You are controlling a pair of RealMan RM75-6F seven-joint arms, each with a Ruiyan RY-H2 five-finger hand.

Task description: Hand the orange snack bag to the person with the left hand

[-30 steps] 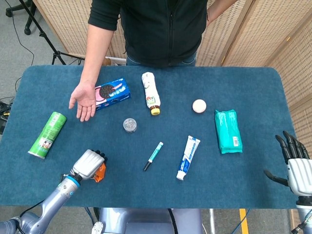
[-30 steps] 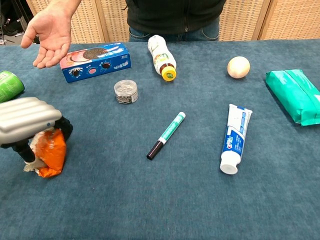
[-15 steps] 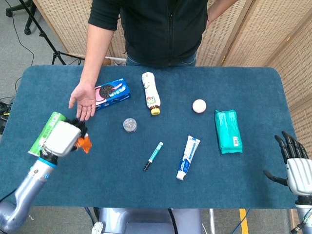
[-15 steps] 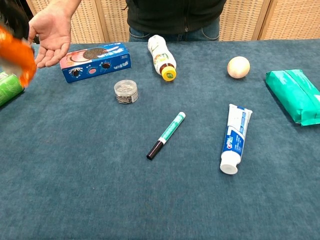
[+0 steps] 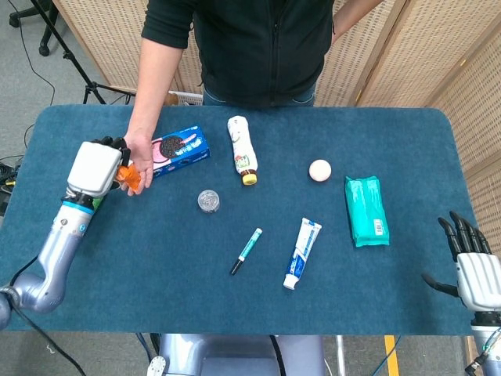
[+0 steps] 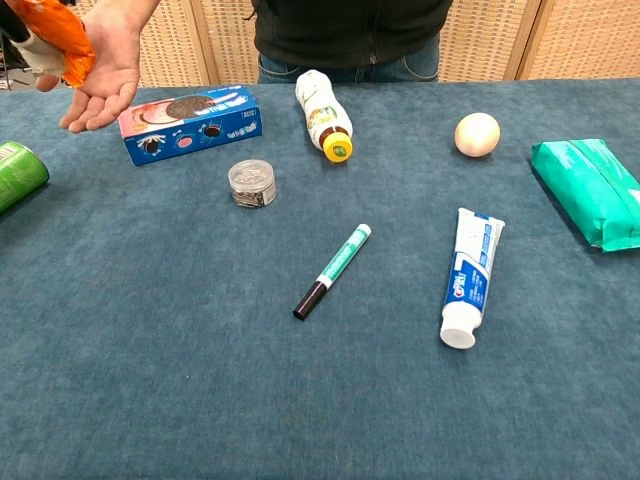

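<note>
My left hand (image 5: 95,166) holds the orange snack bag (image 5: 130,177) up above the table at the far left, right at the person's open palm (image 5: 138,153). In the chest view only the orange snack bag (image 6: 58,45) and a bit of the hand show at the top left corner, over the person's palm (image 6: 104,75). Whether the bag touches the palm I cannot tell. My right hand (image 5: 473,266) hangs off the table's right edge, fingers spread and holding nothing.
A blue cookie box (image 5: 180,150), yellow-capped bottle (image 5: 243,149), small clear jar (image 5: 208,200), marker (image 5: 246,251), toothpaste tube (image 5: 302,253), white ball (image 5: 319,170) and teal wipes pack (image 5: 366,210) lie on the blue table (image 5: 407,141). A green can (image 6: 20,174) lies at the left.
My left hand has lifted the orange bag from the table's near left and carried it away from me up to the person's open palm. The right hand has stayed put.
</note>
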